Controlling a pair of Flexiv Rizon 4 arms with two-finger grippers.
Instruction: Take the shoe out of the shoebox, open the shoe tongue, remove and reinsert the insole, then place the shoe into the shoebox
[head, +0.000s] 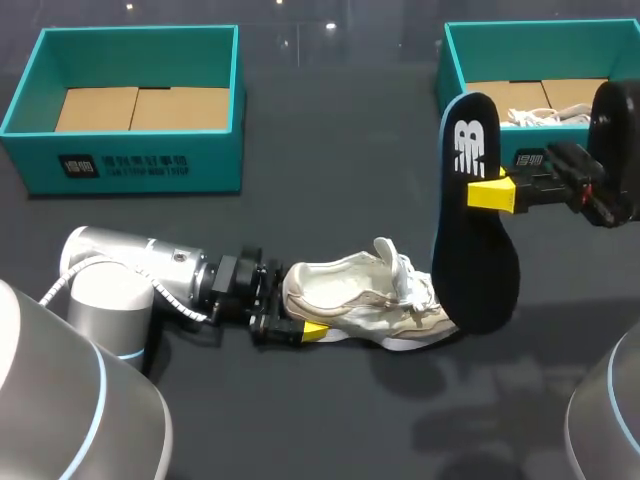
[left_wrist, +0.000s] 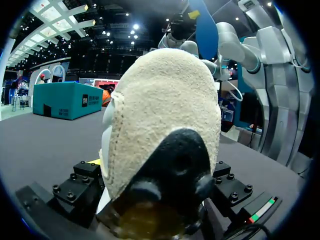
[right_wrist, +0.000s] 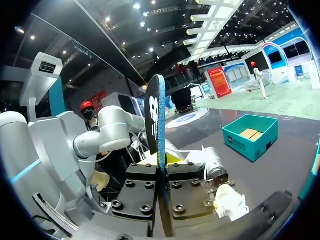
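On the dark worktop (head: 330, 140), near the middle: a cream-white shoe (head: 360, 295) sits upright on its sole, heel toward the left arm, tongue pulled up and open, laces loose at the toe end.

Left claw (head: 303, 322): low and level with the surface, closed on the heel of the shoe. One yellow tip shows under the heel in the head view. In the left wrist view the heel (left_wrist: 165, 115) fills the space between the finger blocks, pressed from both sides.

Right claw (head: 487, 193): raised above the worktop, clamped tight on the dark insole (head: 475, 230). The insole hangs upright, its white mark near the upper end, its lower end just past the toe of the shoe; whether they touch I cannot tell. In the right wrist view the insole (right_wrist: 156, 130) stands edge-on between the fingers, which are nearly together on it.

Two teal shoeboxes sit at the far side. The left shoebox (head: 120, 170) shows only a cardboard floor. The right shoebox (head: 447, 70) holds a second white shoe (head: 545, 117).
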